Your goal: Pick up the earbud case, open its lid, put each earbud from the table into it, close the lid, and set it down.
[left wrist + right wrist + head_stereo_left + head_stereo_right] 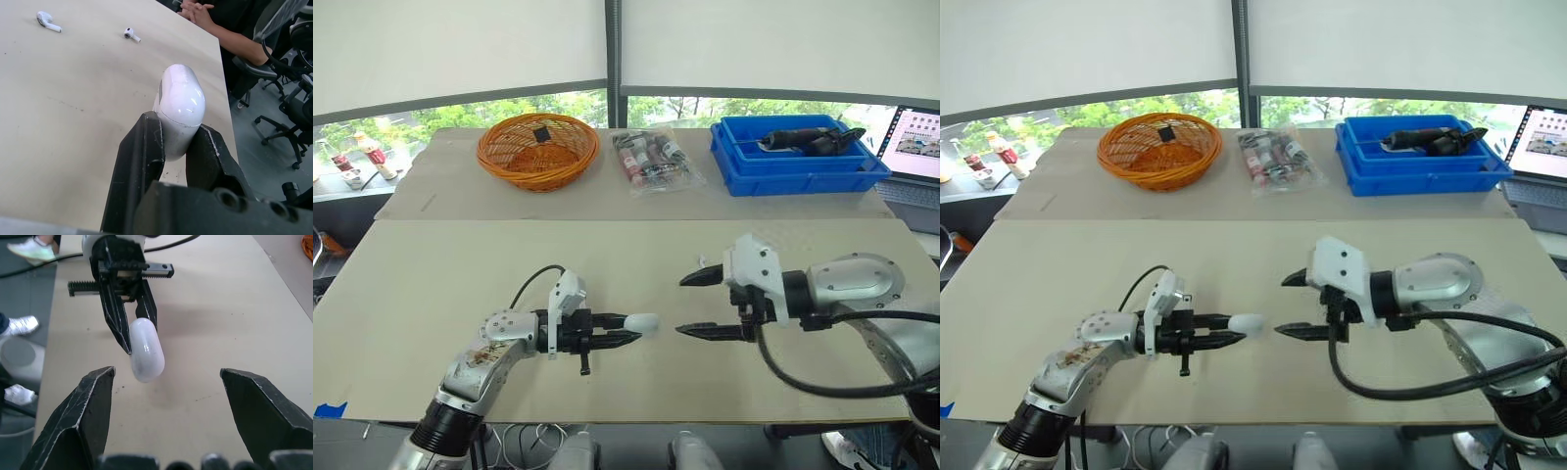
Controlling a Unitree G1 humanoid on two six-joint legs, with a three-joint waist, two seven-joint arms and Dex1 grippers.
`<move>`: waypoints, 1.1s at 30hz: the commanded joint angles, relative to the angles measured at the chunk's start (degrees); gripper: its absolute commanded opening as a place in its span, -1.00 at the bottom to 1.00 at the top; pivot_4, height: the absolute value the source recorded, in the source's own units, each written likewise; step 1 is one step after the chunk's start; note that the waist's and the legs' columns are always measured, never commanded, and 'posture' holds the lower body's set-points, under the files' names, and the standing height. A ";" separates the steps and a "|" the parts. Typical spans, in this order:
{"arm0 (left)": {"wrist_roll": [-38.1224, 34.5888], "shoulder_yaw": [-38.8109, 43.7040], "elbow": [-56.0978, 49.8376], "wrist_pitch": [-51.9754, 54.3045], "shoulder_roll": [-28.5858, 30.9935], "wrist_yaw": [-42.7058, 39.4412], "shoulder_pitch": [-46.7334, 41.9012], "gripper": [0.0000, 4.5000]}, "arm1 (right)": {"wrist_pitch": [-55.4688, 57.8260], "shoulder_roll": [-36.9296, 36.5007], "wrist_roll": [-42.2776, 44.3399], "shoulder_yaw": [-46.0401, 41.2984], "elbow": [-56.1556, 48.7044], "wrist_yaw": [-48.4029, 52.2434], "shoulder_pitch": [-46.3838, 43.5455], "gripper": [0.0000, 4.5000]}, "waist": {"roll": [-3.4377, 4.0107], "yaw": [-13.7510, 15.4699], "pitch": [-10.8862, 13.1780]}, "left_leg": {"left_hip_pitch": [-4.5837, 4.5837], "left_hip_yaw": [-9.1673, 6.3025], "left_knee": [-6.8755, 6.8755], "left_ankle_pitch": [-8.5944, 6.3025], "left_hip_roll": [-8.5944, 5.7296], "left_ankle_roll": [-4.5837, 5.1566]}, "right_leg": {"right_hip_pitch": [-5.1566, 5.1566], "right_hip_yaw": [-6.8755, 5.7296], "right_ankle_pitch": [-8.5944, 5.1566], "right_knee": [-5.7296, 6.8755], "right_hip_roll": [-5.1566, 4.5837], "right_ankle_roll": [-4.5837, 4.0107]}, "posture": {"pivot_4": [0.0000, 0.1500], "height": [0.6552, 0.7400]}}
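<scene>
1. Head views. The left tool (628, 330) is clamped on the white earbud case (642, 322), which it grips by one end. The free end of the case projects toward the right tool (681, 305). The case is held above the near half of the bench (607, 255), clear of its surface. The right tool faces the case at about the same height and does not touch it. At the far side of the bench stand a wicker basket (537, 150), a clear packet (651, 160) and a blue bin (798, 157).

2. Left wrist view. One earbud (48, 21) and the other earbud (131, 34) lie on the bench beyond the case, apart from each other. The lid seam of the case is visible and the lid is down. A person's forearm (220, 29) rests at the bench edge.

3. Right wrist view. The right tool's fingers (78, 421) are spread wide with nothing between them. The case hangs in line with the gap.

4. Arm pose. Both forearms reach inward across the bench, roughly level, tool tips pointing at each other
</scene>
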 commanded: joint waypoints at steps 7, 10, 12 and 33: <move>0.46 -1.96 -2.06 -1.73 -0.78 -1.12 -2.75 -0.73 | -3.21 5.14 -8.22 8.42 2.07 -4.74 -3.84 0.69 | 0.00 0.03 0.00 | 0.01 0.00 0.02 0.01 -0.01 -0.01 | 0.00 0.00 0.00 0.01 0.00 0.00 | 1.00 1.00; 0.48 -2.30 -2.32 -1.90 -0.64 -1.12 -2.88 -0.73 | -3.78 5.94 -9.93 9.17 3.90 -5.23 -4.56 0.69 | 0.00 0.02 0.00 | 0.00 -0.01 0.02 0.00 -0.01 -0.01 | 0.00 0.00 0.00 0.01 0.00 0.00 | 1.00 1.00; 0.51 -2.36 -2.38 -1.91 -0.63 -1.09 -2.93 -0.73 | -4.18 6.12 -10.59 9.33 4.62 -5.19 -4.82 0.69 | 0.00 0.01 0.00 | -0.01 -0.01 0.01 0.00 -0.01 0.00 | -0.01 0.00 0.00 0.00 0.00 0.00 | 1.00 1.00; 2.42 -1.73 -0.73 -4.44 -0.23 -0.44 -1.83 -0.73 | 2.79 5.80 -0.29 -0.62 1.44 -2.93 -4.93 0.69 | 0.00 0.10 0.00 | -0.01 -0.02 0.01 0.00 -0.01 0.00 | -0.02 0.00 0.00 0.02 0.00 0.00 | 1.00 1.00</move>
